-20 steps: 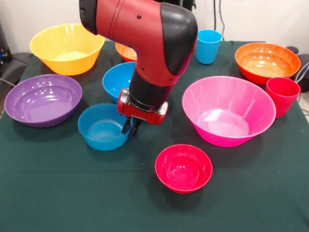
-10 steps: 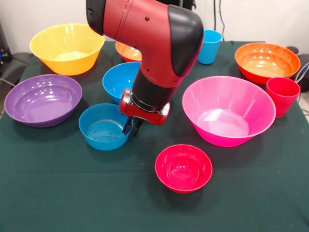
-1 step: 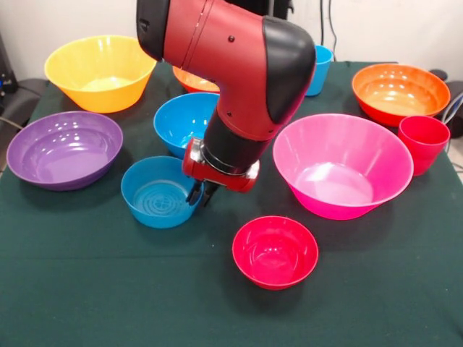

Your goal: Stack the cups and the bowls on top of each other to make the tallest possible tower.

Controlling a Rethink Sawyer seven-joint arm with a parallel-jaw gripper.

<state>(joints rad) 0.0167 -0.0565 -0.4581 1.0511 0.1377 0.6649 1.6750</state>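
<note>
My gripper (image 3: 200, 195) hangs low near the table's middle, its fingers closed over the right rim of the small blue bowl (image 3: 153, 201), whose ringed base shows inside. Just behind that stands the medium blue bowl (image 3: 176, 119), partly hidden by the arm. The small magenta-red bowl (image 3: 275, 251) sits in front and to the right, apart from the gripper. A red cup (image 3: 423, 142) stands at the far right, and a light blue cup (image 3: 321, 66) peeks out behind the arm. No tower shows: each bowl and cup stands singly.
A big pink bowl (image 3: 341, 165) sits right of the gripper. On the left are the purple bowl (image 3: 61, 149) and the yellow bowl (image 3: 98, 69). One orange-red bowl (image 3: 400, 91) is at the back right, another (image 3: 189, 78) behind the arm. A dark green cloth (image 3: 108, 296) covers the table.
The arm and gripper have shifted slightly right and toward the camera, and the small blue bowl has moved with them, its ringed base now showing more plainly.
</note>
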